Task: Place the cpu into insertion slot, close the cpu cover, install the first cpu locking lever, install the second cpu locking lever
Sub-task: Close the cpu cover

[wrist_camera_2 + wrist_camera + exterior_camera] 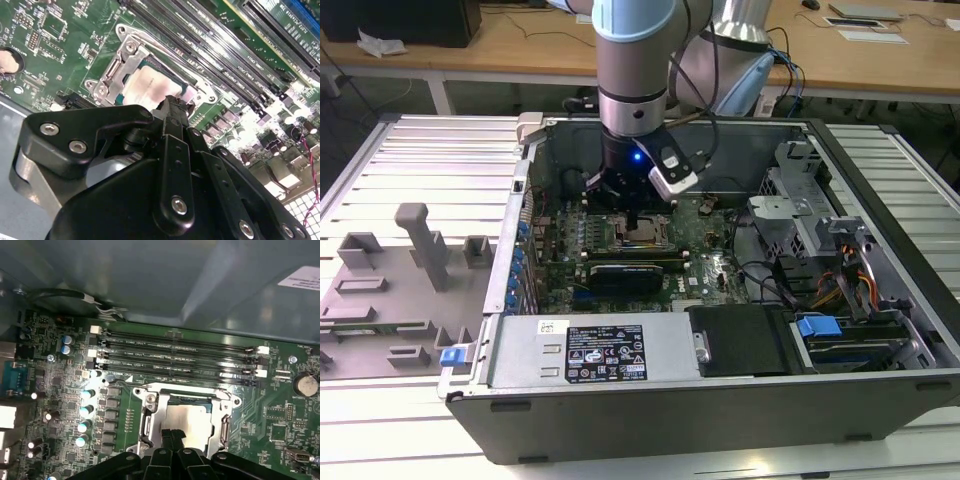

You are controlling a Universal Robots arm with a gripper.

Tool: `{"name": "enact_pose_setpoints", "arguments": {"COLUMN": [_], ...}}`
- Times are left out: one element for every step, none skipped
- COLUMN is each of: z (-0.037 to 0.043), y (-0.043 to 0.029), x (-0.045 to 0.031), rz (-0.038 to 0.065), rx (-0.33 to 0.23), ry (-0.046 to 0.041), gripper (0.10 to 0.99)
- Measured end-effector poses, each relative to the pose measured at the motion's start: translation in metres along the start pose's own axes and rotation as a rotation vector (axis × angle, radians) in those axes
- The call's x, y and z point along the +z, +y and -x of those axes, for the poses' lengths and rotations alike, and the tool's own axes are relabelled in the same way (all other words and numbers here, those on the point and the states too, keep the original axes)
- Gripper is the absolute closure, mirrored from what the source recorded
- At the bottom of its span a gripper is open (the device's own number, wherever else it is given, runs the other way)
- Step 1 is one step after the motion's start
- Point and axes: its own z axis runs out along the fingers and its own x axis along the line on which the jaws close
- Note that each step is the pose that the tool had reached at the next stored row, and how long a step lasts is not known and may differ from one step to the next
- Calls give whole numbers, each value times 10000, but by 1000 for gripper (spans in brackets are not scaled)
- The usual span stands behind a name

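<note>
An open computer case (720, 420) lies on its side on the slatted metal desk (420, 140), and the arm reaches down into it. Seen in the exterior view, the green motherboard (705, 265) fills the case floor. The socket sits at about 10 o'clock from the case's middle. A black finned card (635, 270) lies just at 6 o'clock of the socket. The labelled power supply (590, 350) runs along the case's 6 o'clock wall, and a drive bay with blue tabs (840, 335) sits at 4 o'clock.

The hand (638, 222) hangs over the socket. In both wrist views its fingers are pressed together with nothing between them, the tips (172, 436) at or just above the cpu (192, 420). The cpu lies flat in the socket, its dull silver top showing through the open centre of the cpu cover (150, 412), which lies down around it. Beside the socket run the black memory slots (175, 357).

On the desk at 9 o'clock from the case stands a grey fixture tray (390, 290).
</note>
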Motion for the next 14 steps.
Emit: {"name": "enact_pose_setpoints", "arguments": {"z": [-6, -14, -21, -31, -36, -44, -48, -62, -74, -93, -106, -115, -118, -121], "y": [0, 0, 0, 1, 1, 1, 0, 1, 2, 4, 5, 5, 5, 5], "x": [3, 9, 13, 22, 28, 37, 42, 52, 56, 68, 80, 91, 99, 106], "rz": [1, 2, 4, 8, 12, 18, 21, 24, 32, 47, 53, 60, 63, 64], "rx": [6, 15, 22, 33, 40, 48, 53, 66, 73, 86, 99, 109, 113, 116], "ry": [3, 6, 7, 9, 13, 23, 28, 37, 44, 56, 74, 97, 113, 125], "gripper": [980, 980, 980, 980, 980, 980, 980, 980, 980, 980, 980, 980, 980, 980]}}
